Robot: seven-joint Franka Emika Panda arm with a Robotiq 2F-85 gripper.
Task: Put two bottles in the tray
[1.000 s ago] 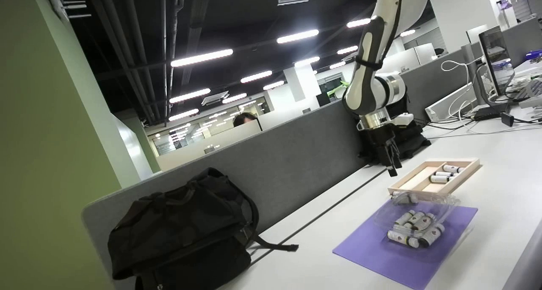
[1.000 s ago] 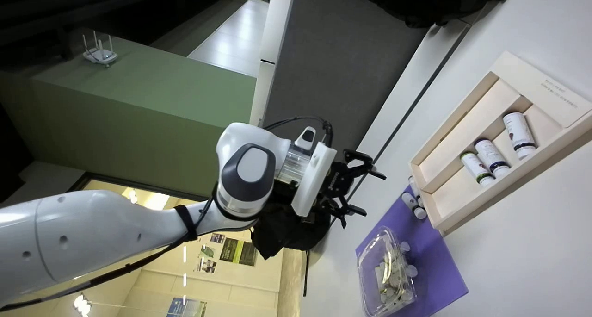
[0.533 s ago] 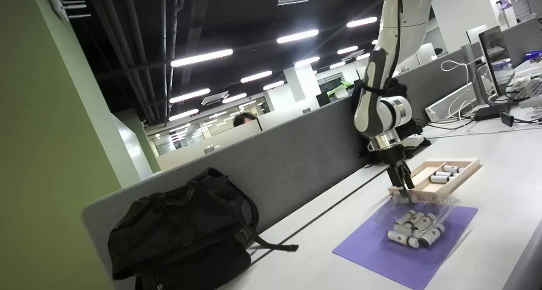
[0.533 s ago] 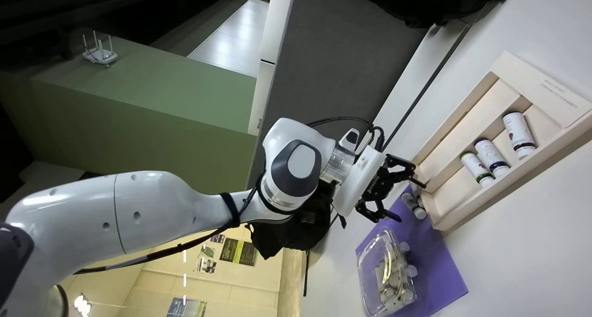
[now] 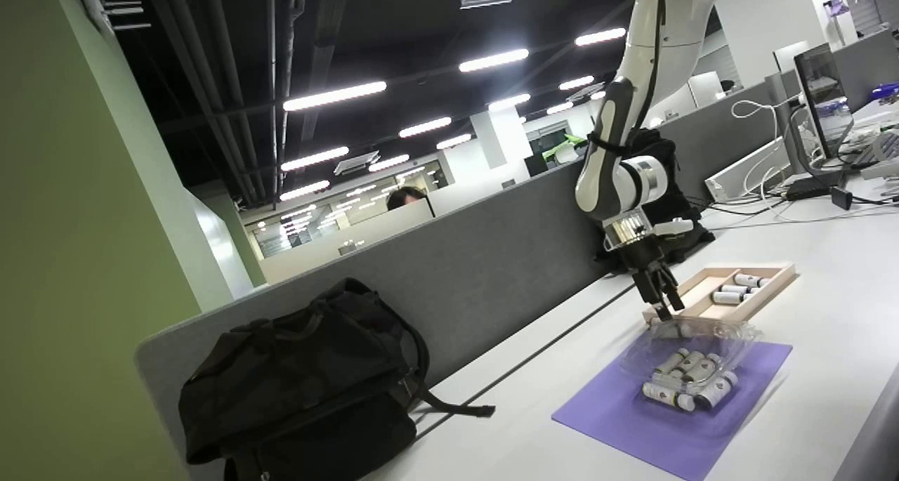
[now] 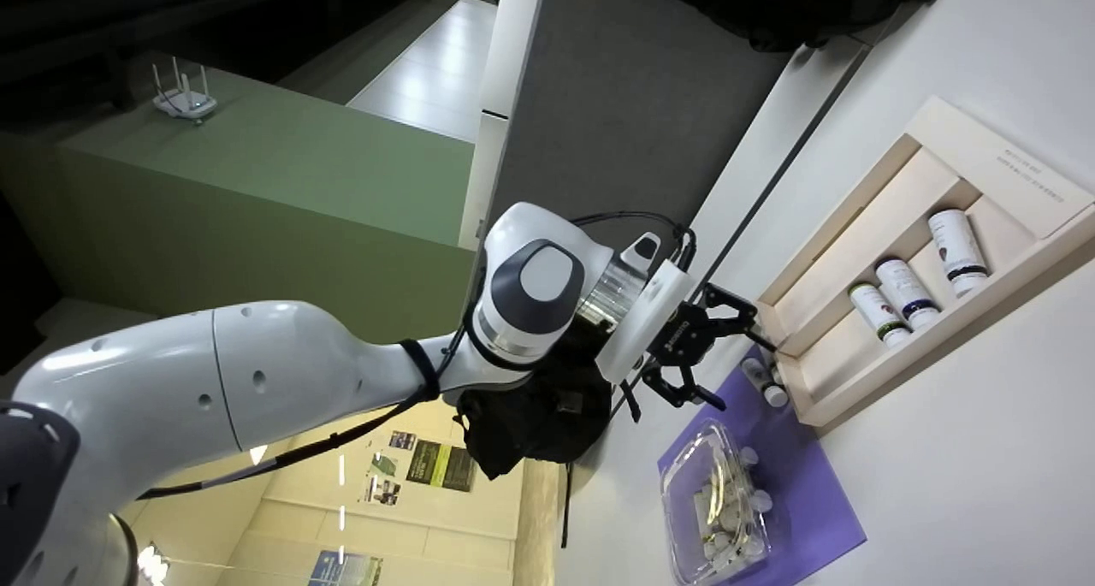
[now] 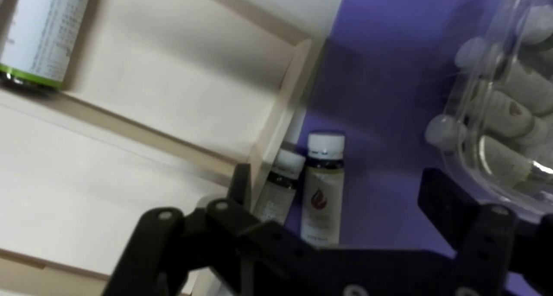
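Observation:
The light-wood tray [image 5: 692, 300] holds three whitish bottles [image 6: 958, 248] lying in one compartment; its other compartments show bare floor in an exterior view [image 6: 825, 365]. Two more bottles lie on the mat against the tray's end wall: the one with a red flame mark [image 7: 322, 201] and one squeezed closer to the wall [image 7: 276, 196]. My gripper [image 6: 744, 375] is open and empty above them. In the wrist view my gripper [image 7: 339, 186] has one finger over the tray's rim [image 7: 283, 110] and the other near the plastic container. Both bottles' lower ends are hidden by the gripper.
A clear plastic container [image 6: 670, 505] with several bottles [image 5: 702, 369] stands on the purple mat [image 5: 604, 414], close to the tray's end. A grey partition [image 5: 506, 256] runs along the desk's back. A black backpack [image 5: 302, 390] leans against it.
My open gripper has come down from beside the partition toward the tray's end and mat. In the last half second it rises and draws back a little. The tray shifts very slightly.

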